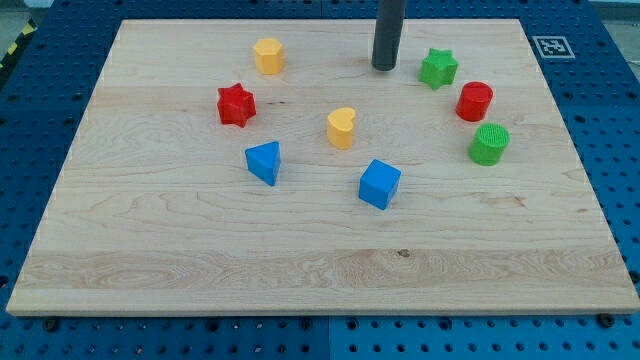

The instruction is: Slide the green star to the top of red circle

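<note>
The green star point(438, 68) lies near the view's top right of the wooden board. The red circle point(475, 101) sits just to its lower right, close but apart from it. My tip point(385, 66) rests on the board to the left of the green star, with a small gap between them. The rod rises straight up out of the view's top.
A green circle point(490, 144) lies below the red circle. A yellow hexagon point(269, 56) and a red star point(237, 105) are at the upper left. A yellow heart point(342, 128), a blue triangle point(264, 162) and a blue cube point(379, 184) sit mid-board. The board's top edge point(320, 20) is near.
</note>
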